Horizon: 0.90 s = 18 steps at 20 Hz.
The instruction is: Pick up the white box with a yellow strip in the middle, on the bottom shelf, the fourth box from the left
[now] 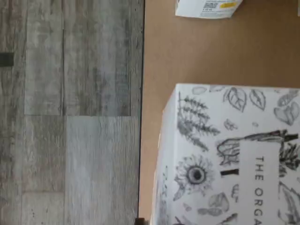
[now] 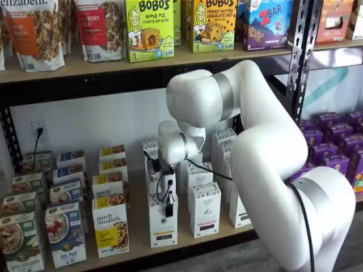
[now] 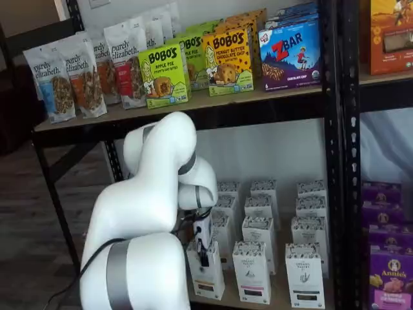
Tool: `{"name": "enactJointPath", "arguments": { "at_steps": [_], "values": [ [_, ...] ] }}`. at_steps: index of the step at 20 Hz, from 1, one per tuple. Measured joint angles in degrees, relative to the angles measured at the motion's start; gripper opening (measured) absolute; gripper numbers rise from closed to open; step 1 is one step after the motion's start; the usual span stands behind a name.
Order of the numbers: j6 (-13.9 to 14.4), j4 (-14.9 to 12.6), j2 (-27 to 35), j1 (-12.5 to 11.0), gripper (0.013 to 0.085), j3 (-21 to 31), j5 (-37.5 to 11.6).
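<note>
Right now the white box [image 2: 163, 220] stands upright at the front edge of the bottom shelf [image 2: 136, 242], a tall narrow carton with a yellowish strip low on its front. In both shelf views the gripper [image 2: 168, 198] reaches down over its top, black fingers against its upper front. Whether the fingers are closed on the carton or only touching it cannot be told. Just beside it toward the shelf's right end stands a like carton with a pink strip [image 2: 205, 209], and on the other side a wider yellow-panelled box [image 2: 110, 226]. The wrist view shows a leaf-patterned box top [image 1: 229, 154] on brown board. A good grip likely means squeezing squarely, then lifting straight up so neighbours stay standing.
</note>
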Motion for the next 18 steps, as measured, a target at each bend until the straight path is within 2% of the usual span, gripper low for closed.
{"name": "enactJointPath", "arguments": {
  "at_steps": [1,3,4,5,13,18],
  "values": [
    [-0.05,0.06,0.04,-0.02,0.0690,-0.11,0.12],
    [0.06,-0.11,0.22,-0.08,0.0610,-0.63,0.74],
    [0.02,-0.07,0.27,-0.08,0.0610,-0.75,0.90],
    [-0.05,0.03,0.40,-0.08,0.0570,-1.06,1.32],
    [0.85,-0.86,0.79,0.03,0.0570,-2.11,2.74],
    [0.99,-0.71,-0.25,0.31,0.0570,-0.78,2.91]
  ]
}}
